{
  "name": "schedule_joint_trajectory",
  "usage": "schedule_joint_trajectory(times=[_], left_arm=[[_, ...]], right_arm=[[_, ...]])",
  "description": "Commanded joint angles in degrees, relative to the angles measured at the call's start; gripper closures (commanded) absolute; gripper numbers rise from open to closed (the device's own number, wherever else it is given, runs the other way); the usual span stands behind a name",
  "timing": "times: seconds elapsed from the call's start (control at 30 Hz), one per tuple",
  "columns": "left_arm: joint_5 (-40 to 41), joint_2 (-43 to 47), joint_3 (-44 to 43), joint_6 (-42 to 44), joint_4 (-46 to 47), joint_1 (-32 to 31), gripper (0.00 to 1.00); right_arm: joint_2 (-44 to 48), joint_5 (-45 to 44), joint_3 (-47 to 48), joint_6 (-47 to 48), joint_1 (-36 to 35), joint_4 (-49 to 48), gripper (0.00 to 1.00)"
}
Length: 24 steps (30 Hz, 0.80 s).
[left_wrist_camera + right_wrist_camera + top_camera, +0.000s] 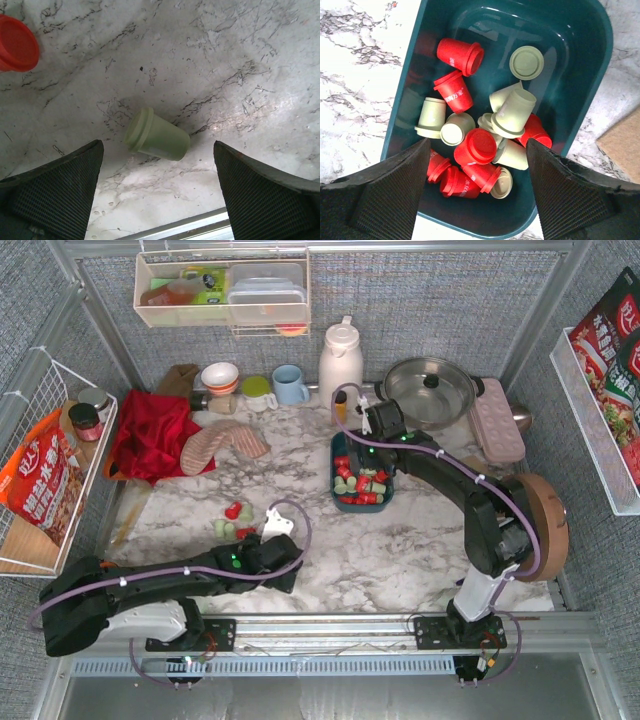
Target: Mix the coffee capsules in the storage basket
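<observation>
Left end effector (156, 150) sits low over the bench (400, 550), left of centre, jaws released wide on either side of one green capsule (157, 136) that lies on its side, untouched. Bare marble lies around it. Right arm extends toward the far edge. The right end effector (477, 145), released and empty, hangs above the storage basket (405, 90) at mid-bench, which holds mixed red and green coffee capsules (457, 92).

One storage basket (592, 95) holds about seven red capsules (461, 53) and about eight green capsules (526, 62); overlaps make that count unsure. On the table (400, 540) lie two loose red pods (233, 510) and four loose green pods (220, 528).
</observation>
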State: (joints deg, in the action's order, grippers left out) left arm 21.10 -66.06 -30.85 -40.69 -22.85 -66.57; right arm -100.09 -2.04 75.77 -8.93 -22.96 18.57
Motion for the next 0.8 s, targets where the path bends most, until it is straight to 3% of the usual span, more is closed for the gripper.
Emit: schedule_joint_trajectory(times=[0.0,0.43,0.63,0.77], left_arm=[[-0.27,-1.87,-0.12,1.28,-0.98,-0.27,0.01],[1.93,-8.90,-4.95,8.24,0.33,-0.28,0.12],[0.30,-7.61,-3.55,5.80,-0.59,-0.29,0.33],[0.19,-4.57,-2.10,4.63,-0.90,-0.30,0.35]], right_arm=[[0.68,2.22,-0.52,-0.74,-0.07,-1.13,0.19],[0.61,3.92,-1.33,-1.53,-0.01,-1.26,0.19],[0.45,4.26,-1.17,-1.60,0.14,-1.26,0.19],[-0.13,4.88,-0.81,-1.86,0.20,-1.37,0.19]])
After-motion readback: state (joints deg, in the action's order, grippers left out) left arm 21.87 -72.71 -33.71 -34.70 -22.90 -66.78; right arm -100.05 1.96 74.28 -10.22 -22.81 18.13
